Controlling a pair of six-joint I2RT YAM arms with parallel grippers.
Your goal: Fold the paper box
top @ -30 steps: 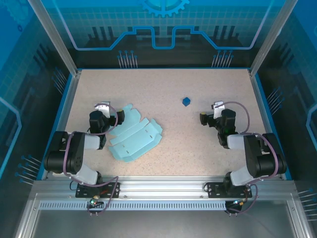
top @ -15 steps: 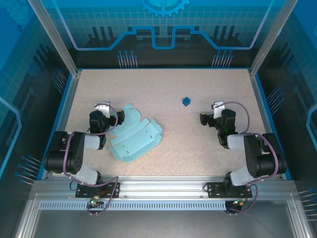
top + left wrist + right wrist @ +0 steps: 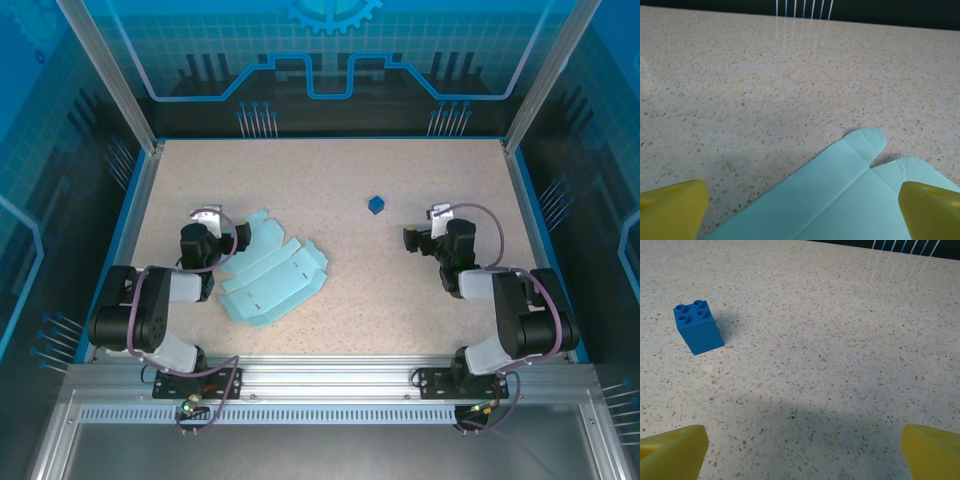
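From above you see most of the paper box [image 3: 273, 278], flat pale-blue card with flaps, near left on the speckled table [image 3: 400, 290]. The wrist views add its rounded tab and four studs on the blue brick [image 3: 696, 326]. The left gripper [image 3: 208, 218] and right gripper [image 3: 438, 215] stand spread, empty.

The paper box [image 3: 275, 285] is thin matt card, smooth with pressed creases. The table [image 3: 400, 300] is speckled, stone-like, slightly glossy. The toy brick [image 3: 698, 327] is smooth plastic.

Nothing has visibly changed over the last second.
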